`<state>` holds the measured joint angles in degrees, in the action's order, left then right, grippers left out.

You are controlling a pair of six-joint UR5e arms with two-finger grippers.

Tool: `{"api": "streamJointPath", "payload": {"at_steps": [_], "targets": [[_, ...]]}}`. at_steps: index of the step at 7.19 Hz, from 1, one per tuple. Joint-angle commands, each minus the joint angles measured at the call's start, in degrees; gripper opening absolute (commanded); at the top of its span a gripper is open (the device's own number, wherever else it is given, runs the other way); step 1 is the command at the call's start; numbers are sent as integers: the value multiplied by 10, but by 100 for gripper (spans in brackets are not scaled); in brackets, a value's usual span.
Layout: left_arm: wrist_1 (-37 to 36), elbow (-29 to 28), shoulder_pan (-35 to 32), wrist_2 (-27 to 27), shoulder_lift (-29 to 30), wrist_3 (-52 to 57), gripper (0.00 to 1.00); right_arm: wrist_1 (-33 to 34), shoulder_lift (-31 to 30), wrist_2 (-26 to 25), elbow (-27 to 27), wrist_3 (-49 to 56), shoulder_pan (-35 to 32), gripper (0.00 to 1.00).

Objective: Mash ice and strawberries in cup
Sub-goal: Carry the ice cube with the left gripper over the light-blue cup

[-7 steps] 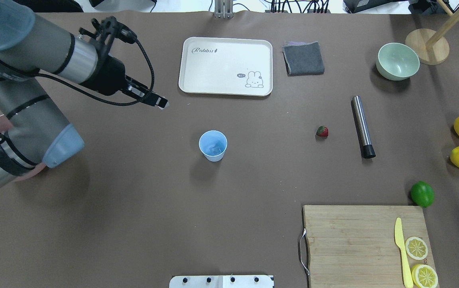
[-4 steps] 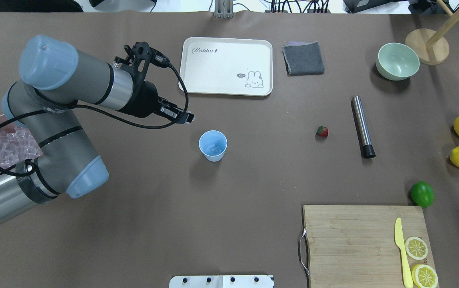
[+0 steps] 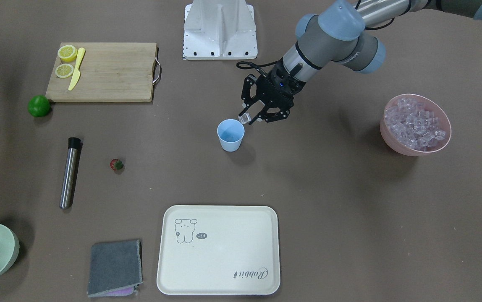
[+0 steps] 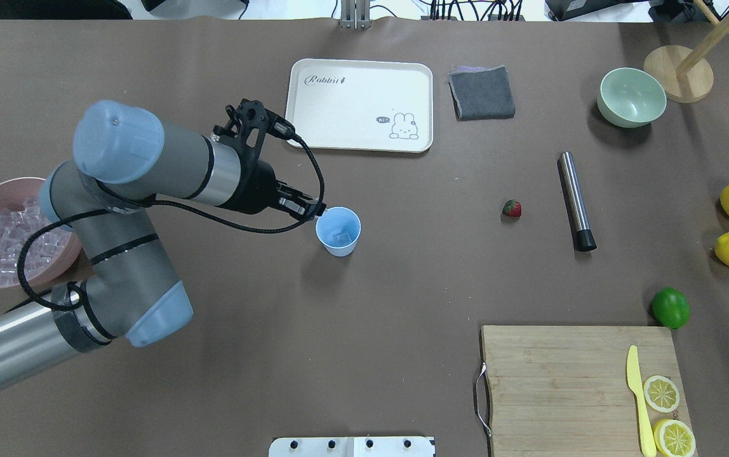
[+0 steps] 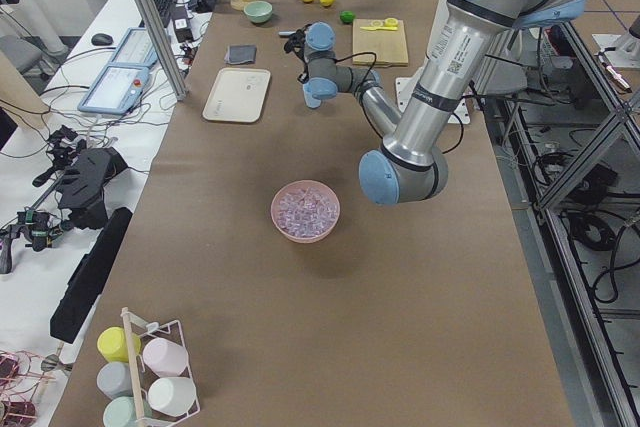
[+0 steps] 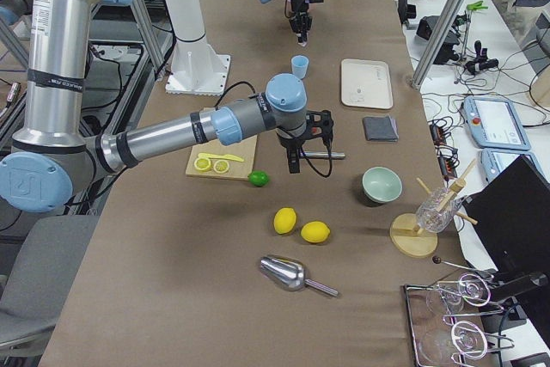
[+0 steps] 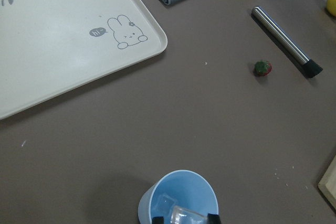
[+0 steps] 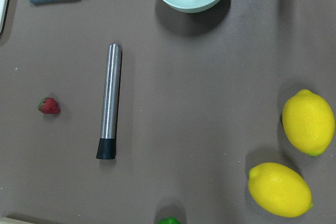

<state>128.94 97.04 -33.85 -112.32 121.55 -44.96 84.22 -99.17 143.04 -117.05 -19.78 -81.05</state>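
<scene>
In the front-facing view the left gripper (image 3: 250, 119) hangs in the upper middle. Its fingers are clamped on one ice cube (image 3: 244, 118), just above the right rim of the blue cup (image 3: 231, 134). A pink bowl (image 3: 409, 149) heaped with ice (image 3: 415, 123) sits at the right edge. The strawberry (image 3: 116, 164) lies at mid-left, near a metal rod (image 3: 69, 174). A cream tray (image 3: 220, 251) fills the bottom centre.

In the overhead view the cup stands left of centre with a second cube (image 4: 339, 237) on its bottom. The fingertips are at its left rim, and the strawberry is well apart to the right.

In the left side view the cup is small at the top centre, at the end of the near arm.

In the right side view the right gripper (image 6: 291, 167) hangs near the rod at the centre. It is wide open.

In the left wrist view, at the bottom centre, the gripped cube sits between two black fingertips over the cup's mouth.

In the right wrist view the strawberry lies at the left edge, with a green bowl (image 8: 192, 1) at the top.
</scene>
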Motion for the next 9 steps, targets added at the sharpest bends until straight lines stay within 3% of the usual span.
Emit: {"api": "streamJointPath", "payload": {"at_steps": [1,6,7,8,9], "targets": [[8,-21,29,39,16,-5,0,1,2,0,1,-2,-1,100],[37,-61,26,40,26,0,0,1,-1,-6,-2,-3,-1,100],[38,-62,26,39,25,1,4,0,-3,-6,-4,-3,-2,100],[46,-62,26,40,26,1,94,0,-4,-6,-5,-3,-3,100],[47,-62,23,39,26,2,97,1,-5,-6,-4,-3,-3,100]]}}
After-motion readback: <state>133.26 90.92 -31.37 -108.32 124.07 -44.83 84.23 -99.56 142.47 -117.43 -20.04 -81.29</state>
